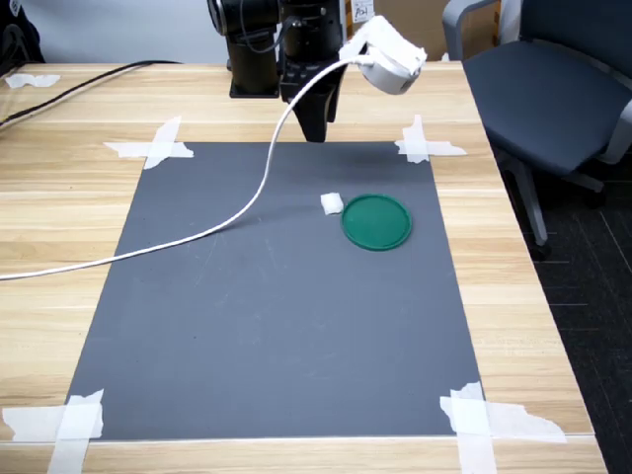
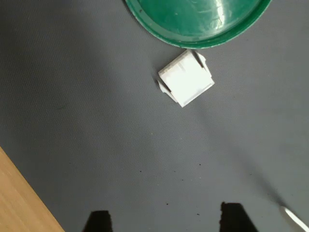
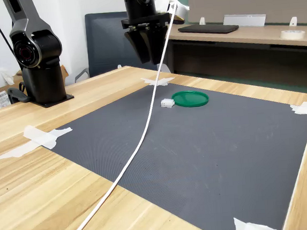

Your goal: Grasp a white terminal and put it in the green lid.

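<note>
The white terminal (image 1: 332,203) (image 3: 167,102) lies on the dark mat, just touching or nearly touching the rim of the green lid (image 1: 376,221) (image 3: 190,98), on its left in both exterior views. The lid is flat and holds nothing. My gripper (image 1: 316,120) (image 3: 151,53) hangs high above the mat's far edge, well short of the terminal. In the wrist view the terminal (image 2: 186,79) sits ahead of my gripper (image 2: 166,220), with the lid (image 2: 198,19) just beyond it. My two dark fingertips (image 2: 100,220) stand wide apart, open, with nothing between them.
A white cable (image 1: 247,212) (image 3: 144,137) trails from the rounded white device (image 1: 390,59) on the wrist across the grey mat (image 1: 276,326) to the first exterior view's left. Tape strips (image 1: 158,143) hold the mat's corners. A chair (image 1: 553,89) stands beside the wooden table.
</note>
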